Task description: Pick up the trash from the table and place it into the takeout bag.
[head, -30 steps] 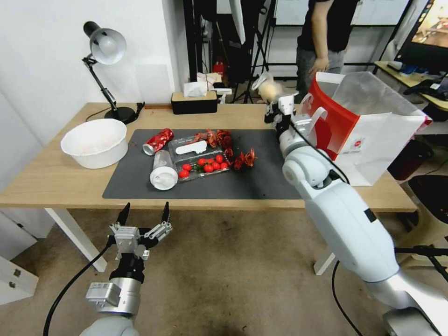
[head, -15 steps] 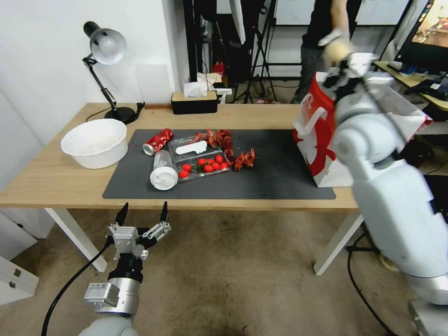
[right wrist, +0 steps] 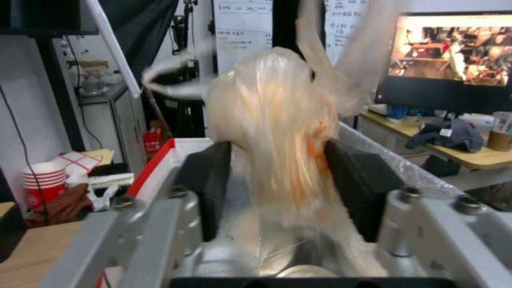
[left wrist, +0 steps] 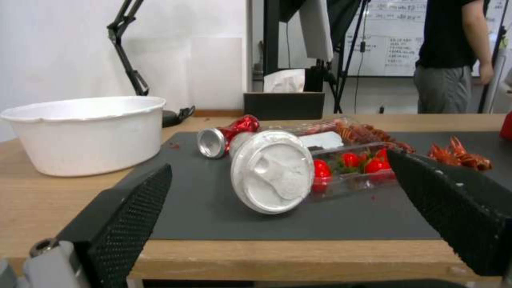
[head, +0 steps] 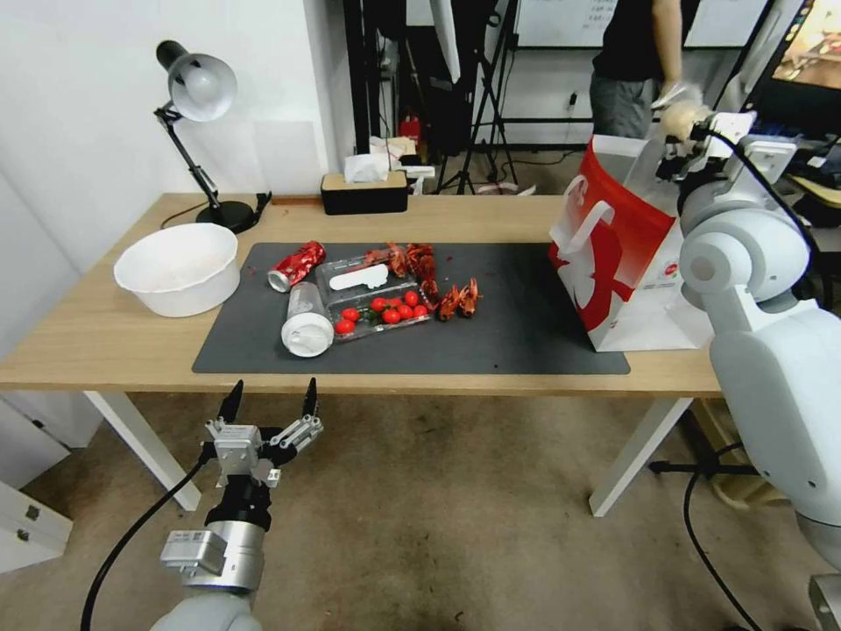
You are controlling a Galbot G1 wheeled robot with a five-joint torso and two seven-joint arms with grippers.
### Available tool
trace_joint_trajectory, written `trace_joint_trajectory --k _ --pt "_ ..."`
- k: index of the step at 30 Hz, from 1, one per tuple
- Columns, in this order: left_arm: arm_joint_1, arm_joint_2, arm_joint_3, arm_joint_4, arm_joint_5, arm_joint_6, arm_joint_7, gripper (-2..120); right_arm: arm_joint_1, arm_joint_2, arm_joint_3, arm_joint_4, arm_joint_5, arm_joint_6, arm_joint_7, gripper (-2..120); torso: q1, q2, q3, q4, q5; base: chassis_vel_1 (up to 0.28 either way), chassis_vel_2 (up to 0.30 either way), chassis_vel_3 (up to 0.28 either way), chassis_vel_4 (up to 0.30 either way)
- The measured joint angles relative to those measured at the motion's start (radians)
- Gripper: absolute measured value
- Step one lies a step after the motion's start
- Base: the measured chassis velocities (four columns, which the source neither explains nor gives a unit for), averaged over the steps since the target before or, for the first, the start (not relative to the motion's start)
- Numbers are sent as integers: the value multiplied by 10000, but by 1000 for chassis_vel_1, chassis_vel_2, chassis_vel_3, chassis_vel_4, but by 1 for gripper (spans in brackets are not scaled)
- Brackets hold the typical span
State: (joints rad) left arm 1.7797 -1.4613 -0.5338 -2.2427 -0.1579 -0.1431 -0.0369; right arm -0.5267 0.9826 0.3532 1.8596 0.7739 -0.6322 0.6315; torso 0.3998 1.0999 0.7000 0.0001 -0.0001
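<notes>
My right gripper hovers over the open top of the red-and-white takeout bag, opening to let go of a small clear bag between its black pads. On the table's dark mat lie a crushed red can, a clear white-lidded cup on its side, a clear tray with tomatoes and red crayfish shells. My left gripper hangs open in front of the front edge, level with the cup's lid.
A white round bowl stands at the table's left, with a black desk lamp behind it. A black tissue box sits at the back edge. A person stands behind the takeout bag.
My right arm has swung right and up, carrying the clear bag from the mat's back edge to above the takeout bag's opening. The left arm has not moved.
</notes>
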Motion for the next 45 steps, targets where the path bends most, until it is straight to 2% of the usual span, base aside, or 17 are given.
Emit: trace_joint_trajectory --k 4,5,7,9,12,14,21,29,30,33,34,37,38,41,42,44,45 --pt "23 -12 -19 -39 0 -4 0 100 30 57 -38 -14 30 0 16 65 0 0 0 0 0 0 0 0 0" --pt "23 -12 -19 -39 0 -4 0 100 30 57 -38 -14 30 0 16 65 0 0 0 0 0 0 0 0 0" --pt "33 -25 -13 -48 1 -5 0 100 34 68 -48 -15 30 0 17 78 1 0 0 -1 1 0 0 0 0" --pt "34 -27 -12 -48 2 -5 0 100 33 68 -52 -15 30 1 17 81 0 0 0 -1 0 0 0 0 0" --pt "38 -23 -9 -49 1 -5 0 100 -30 62 -64 -8 15 7 5 96 0 0 0 -1 1 0 0 0 0" --pt "38 -20 -7 -49 2 -6 0 100 -71 61 -65 24 12 26 -17 99 1 0 0 -2 1 0 0 0 0" --pt "31 -7 9 -52 1 -5 0 100 -247 13 -31 300 -3 346 -237 100 3 1 0 -1 0 0 0 0 0" --pt "16 5 -3 -64 -4 4 0 100 -1389 -118 138 1591 -8 1618 -1452 100 2 0 0 0 0 0 0 0 0" --pt "16 7 -12 -79 -10 5 0 100 -2073 -167 205 2106 -67 2167 -1902 100 2 1 0 -1 1 0 0 0 0" --pt "17 12 -16 -79 -24 3 1 100 -3229 -237 351 2726 -584 2973 -2638 100 2 1 -1 -1 1 0 0 0 0" --pt "17 12 -16 -79 -24 3 1 100 -3229 -237 351 2726 -584 2973 -2638 100 2 1 -1 -1 1 0 0 0 0" --pt "-18 45 -2 -45 -71 -1 2 100 -4693 -282 614 3232 -1581 3968 -3442 100 2 1 0 -1 2 0 0 0 0" --pt "-18 45 -2 -45 -71 -1 2 100 -4693 -282 614 3232 -1581 3968 -3442 100 2 1 0 -1 2 0 0 0 0" --pt "-38 61 9 -38 -87 -2 3 100 -6255 -187 1104 3600 -2076 4695 -3944 100 2 1 -1 -3 0 0 0 0 0" --pt "-38 61 9 -38 -87 -2 3 100 -6255 -187 1104 3600 -2076 4695 -3944 100 2 1 -1 -3 0 0 0 0 0" --pt "-48 71 24 -29 -96 -3 7 100 -7336 73 1434 3663 -2361 5462 -4376 100 1 1 -2 -1 1 0 0 0 0" --pt "-48 71 24 -29 -96 -3 7 100 -7336 73 1434 3663 -2361 5462 -4376 100 1 1 -2 -1 1 0 0 0 0"
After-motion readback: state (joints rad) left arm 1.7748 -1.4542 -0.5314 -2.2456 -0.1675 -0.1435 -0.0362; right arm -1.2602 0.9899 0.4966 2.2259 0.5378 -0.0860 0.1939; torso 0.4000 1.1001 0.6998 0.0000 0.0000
